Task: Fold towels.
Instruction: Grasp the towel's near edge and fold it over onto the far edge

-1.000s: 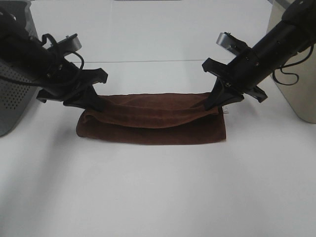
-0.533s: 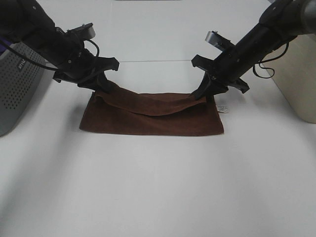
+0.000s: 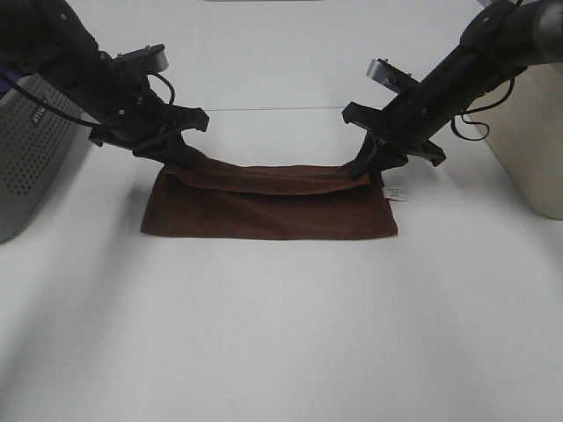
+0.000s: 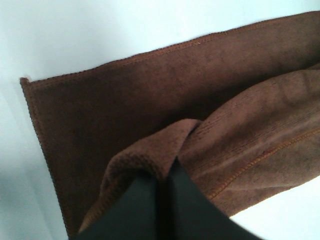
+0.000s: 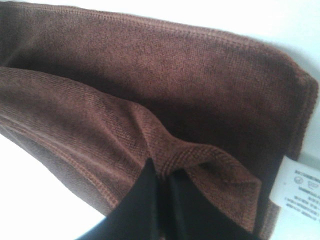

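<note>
A brown towel (image 3: 273, 207) lies on the white table, its near part flat and its far layer held up along the back edge. My left gripper (image 3: 171, 158) is shut on the left end of the towel's raised layer, seen pinched in the left wrist view (image 4: 165, 170). My right gripper (image 3: 365, 167) is shut on the right end of the raised layer, seen pinched in the right wrist view (image 5: 162, 175). The held fold hangs low, just above the lower layer (image 4: 100, 110). A white care label (image 3: 396, 194) sticks out at the right edge and shows in the right wrist view (image 5: 300, 187).
A grey perforated box (image 3: 31, 149) stands at the left edge of the table. A beige box (image 3: 532, 132) stands at the right edge. The white table (image 3: 281, 334) stretches toward the front.
Both grippers carried the held towel edge toward the far side and lowered it. The raised layer now lies flatter and stretched straighter over the lower layer.
</note>
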Controlling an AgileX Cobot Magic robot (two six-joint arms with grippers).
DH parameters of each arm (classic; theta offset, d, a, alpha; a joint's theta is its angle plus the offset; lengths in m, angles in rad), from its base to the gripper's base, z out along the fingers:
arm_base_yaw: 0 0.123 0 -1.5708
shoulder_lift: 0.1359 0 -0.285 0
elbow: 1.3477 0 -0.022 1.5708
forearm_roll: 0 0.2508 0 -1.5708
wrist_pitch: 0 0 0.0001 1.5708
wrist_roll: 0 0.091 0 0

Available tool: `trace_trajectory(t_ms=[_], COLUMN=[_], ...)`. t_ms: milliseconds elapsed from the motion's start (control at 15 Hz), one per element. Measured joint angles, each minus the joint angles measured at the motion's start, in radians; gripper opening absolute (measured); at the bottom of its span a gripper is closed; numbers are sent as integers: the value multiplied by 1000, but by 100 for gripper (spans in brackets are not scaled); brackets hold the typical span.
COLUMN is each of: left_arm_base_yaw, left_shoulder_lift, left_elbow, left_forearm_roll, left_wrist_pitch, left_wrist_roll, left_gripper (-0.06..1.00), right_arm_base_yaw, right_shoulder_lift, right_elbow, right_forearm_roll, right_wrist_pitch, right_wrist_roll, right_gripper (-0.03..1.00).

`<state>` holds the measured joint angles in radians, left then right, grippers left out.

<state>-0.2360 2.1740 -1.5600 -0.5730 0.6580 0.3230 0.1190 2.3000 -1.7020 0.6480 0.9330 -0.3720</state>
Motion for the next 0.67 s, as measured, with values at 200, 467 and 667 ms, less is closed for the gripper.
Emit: trace_trajectory(t_ms=[200, 467, 667], left_arm_base_yaw=[0, 0, 0], left_shoulder_lift=[0, 0, 1], left_elbow=[0, 0, 0], left_forearm_roll=[9, 46, 60], left_wrist_pitch=[1, -10, -68], left_wrist_roll=[0, -3, -22], left_gripper=[1, 1, 1], right_arm_base_yaw=[0, 0, 1], right_shoulder_lift=[0, 0, 0], right_elbow=[-48, -79, -79], right_forearm_roll=[17, -46, -61], right_wrist_pitch=[0, -23, -54], right_wrist_roll=[6, 77, 96], right_gripper=[0, 0, 0])
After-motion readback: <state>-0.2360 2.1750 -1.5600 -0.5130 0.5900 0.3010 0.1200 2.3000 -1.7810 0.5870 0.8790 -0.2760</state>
